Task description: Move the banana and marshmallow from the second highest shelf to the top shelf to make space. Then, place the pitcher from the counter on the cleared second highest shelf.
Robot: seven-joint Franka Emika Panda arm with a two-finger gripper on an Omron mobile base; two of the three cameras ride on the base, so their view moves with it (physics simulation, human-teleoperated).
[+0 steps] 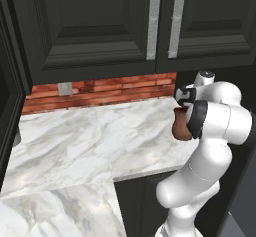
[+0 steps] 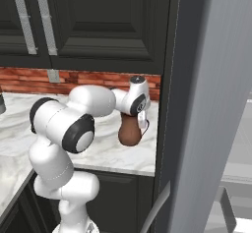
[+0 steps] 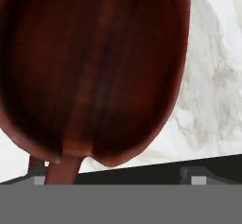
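The pincer (image 2: 139, 124) stood spread above the pitcher (image 2: 129, 131) on the desk (image 1: 90, 131); lowering squarely over the neck before pinching would probably have gripped best.

Pitcher (image 1: 181, 126): partly hidden behind my forearm at 3 o'clock, left base view. Hand view: body cut off at 9 and 12 o'clock edges. Claw contact on pitcher: cannot tell.
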